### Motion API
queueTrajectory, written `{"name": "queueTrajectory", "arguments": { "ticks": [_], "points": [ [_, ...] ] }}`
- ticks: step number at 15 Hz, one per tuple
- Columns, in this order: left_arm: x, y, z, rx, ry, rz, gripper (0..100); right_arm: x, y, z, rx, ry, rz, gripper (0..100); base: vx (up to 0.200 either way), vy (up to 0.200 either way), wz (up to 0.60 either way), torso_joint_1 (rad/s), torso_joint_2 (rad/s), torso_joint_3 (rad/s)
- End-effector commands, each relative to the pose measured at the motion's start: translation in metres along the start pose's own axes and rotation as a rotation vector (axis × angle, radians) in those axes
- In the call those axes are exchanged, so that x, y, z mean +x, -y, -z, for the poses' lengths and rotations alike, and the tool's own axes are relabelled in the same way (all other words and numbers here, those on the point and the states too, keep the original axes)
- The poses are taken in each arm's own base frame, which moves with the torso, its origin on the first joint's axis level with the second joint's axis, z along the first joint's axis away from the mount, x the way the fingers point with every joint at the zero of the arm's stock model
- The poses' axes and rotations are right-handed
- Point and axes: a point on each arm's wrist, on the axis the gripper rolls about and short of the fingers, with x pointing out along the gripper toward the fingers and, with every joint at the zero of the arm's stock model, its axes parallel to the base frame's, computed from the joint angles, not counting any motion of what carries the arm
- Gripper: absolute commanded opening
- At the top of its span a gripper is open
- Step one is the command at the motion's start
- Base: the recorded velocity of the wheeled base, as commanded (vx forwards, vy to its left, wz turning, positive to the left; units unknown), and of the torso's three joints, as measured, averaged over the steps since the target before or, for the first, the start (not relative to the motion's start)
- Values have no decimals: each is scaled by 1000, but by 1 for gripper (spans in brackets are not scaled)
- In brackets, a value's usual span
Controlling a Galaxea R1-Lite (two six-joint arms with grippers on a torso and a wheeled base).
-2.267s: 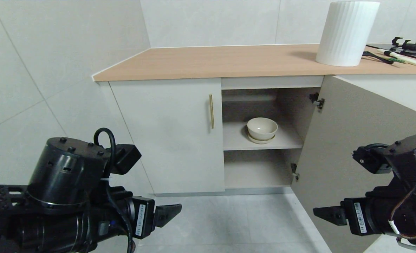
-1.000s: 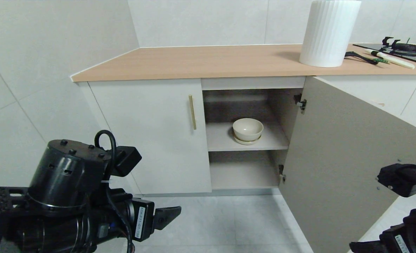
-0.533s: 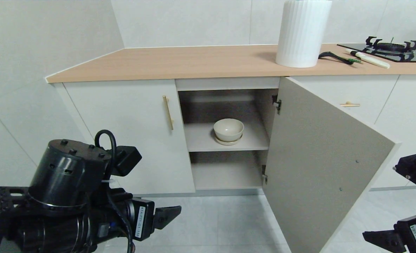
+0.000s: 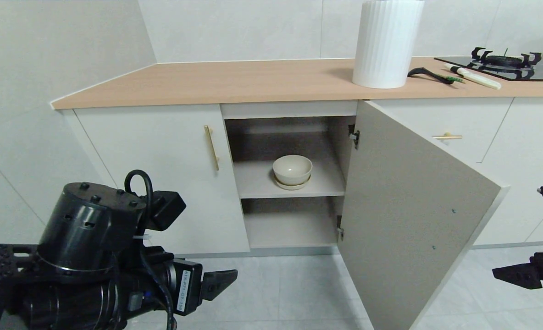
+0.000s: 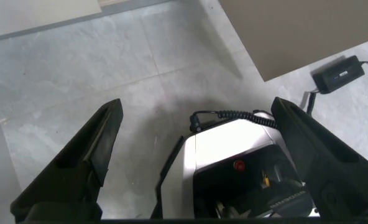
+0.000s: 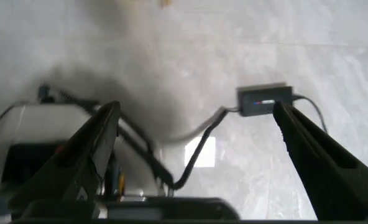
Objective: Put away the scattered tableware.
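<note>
A beige bowl (image 4: 292, 168) sits on a small plate (image 4: 290, 185) on the upper shelf (image 4: 257, 181) of the open floor cabinet. My left gripper (image 4: 220, 281) hangs low at the near left, well short of the cabinet, open and empty over the floor tiles (image 5: 196, 107). Out past the open door, near the head view's right edge, my right gripper (image 4: 511, 277) is open with nothing between its fingers (image 6: 196, 111). On the counter lie a black utensil (image 4: 429, 74) and a pale-handled tool (image 4: 474, 76).
The cabinet's right door (image 4: 409, 201) stands wide open between the shelf and my right arm. Its left door (image 4: 161, 174) is closed, with a gold handle (image 4: 211, 147). A tall white ribbed container (image 4: 385, 43) and a gas hob (image 4: 505, 59) are on the wooden countertop (image 4: 235, 82).
The whole head picture has slid left, so the camera has turned or moved. My right arm has drawn away to the view's right edge. The left arm holds its place.
</note>
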Motion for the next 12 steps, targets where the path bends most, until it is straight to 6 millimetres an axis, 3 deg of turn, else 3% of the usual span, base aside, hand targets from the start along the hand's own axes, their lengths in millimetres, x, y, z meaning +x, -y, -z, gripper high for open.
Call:
{"name": "queueTrajectory", "arguments": {
  "ticks": [1, 6, 9, 12],
  "points": [
    [0, 0, 0, 0, -1, -1, 100, 5, 11, -5, 46, 7, 51, 100, 0, 0, 0, 0, 0, 0],
    [0, 0, 0, -2, 0, -1, 100, 31, 27, -28, 174, 88, 124, 100, 0, 0, 0, 0, 0, 0],
    [0, 0, 0, -2, 0, -1, 100, 48, 29, -37, 219, 114, 139, 100, 0, 0, 0, 0, 0, 0],
    [0, 0, 0, -2, 2, 0, 100, 54, 29, -42, 254, 144, 133, 100, 0, 0, 0, 0, 0, 0]
  ]
}}
